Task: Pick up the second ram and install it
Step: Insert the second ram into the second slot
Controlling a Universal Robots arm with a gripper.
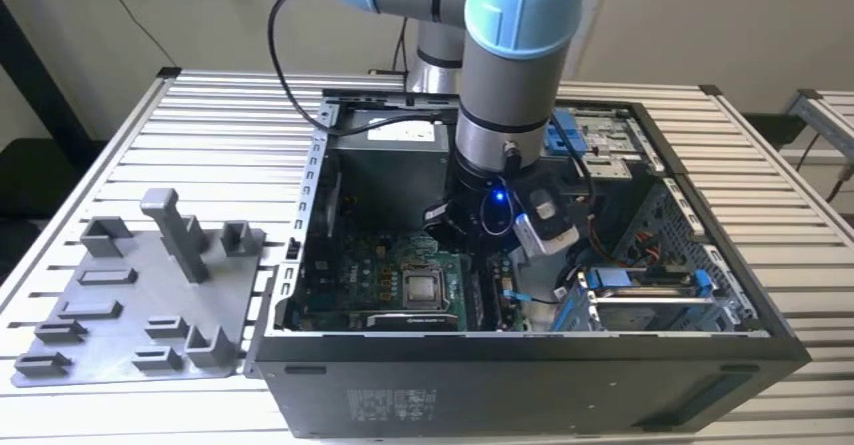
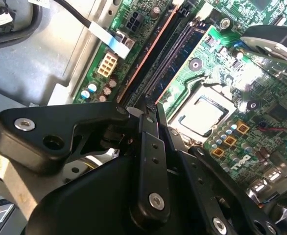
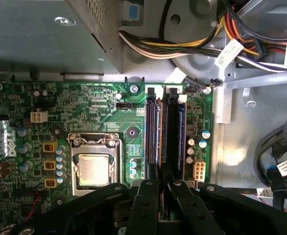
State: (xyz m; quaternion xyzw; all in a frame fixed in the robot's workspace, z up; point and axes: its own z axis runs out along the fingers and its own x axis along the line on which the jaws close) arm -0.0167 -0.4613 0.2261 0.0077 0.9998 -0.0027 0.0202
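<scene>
Atop slatted metal table (image 1: pixel 240 115), open PC case (image 1: pixel 534 365) beside grey fixture plate (image 1: pixel 134 305).

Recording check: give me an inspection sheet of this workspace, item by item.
Surface: slatted metal table.
Job's things: second ram, a flat dark memory stick, cannot be told apart from the long black memory slots on the green motherboard.
Clutter: grey plastic fixture plate beside the open black computer case.
Grippers: black claw low over the slots' end.
Cables: yellow, orange and black wire bundle inside the case.
Surroundings: pale wall.
</scene>
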